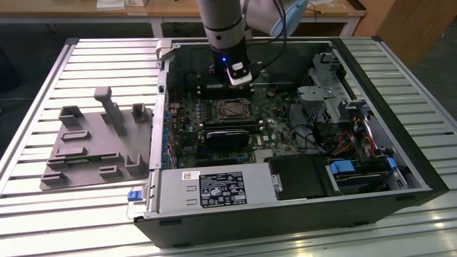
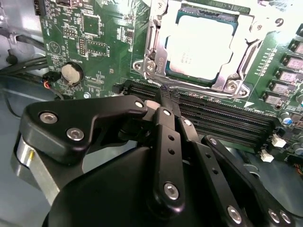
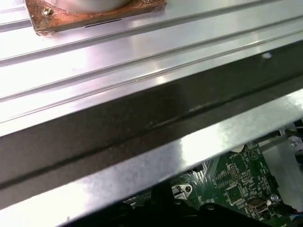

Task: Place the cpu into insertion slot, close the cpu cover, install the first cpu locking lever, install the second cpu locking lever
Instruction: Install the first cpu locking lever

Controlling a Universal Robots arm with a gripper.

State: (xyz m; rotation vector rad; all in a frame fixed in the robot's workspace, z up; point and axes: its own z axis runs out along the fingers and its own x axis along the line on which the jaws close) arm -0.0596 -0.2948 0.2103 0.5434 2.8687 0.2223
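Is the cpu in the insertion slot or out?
In: the cpu lies flat, its silver top framed by the cpu cover.

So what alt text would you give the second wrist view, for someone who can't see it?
A silver-topped cpu lies in place on a green circuit board, framed by the metal cpu cover. In the foreground the robot's black gripper, tips together, points at the long black memory slots beside it.

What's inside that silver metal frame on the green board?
The cpu lies in the window of the cpu cover, its silver-grey top showing. The insertion slot beneath is covered by the chip, so its contacts cannot be seen.
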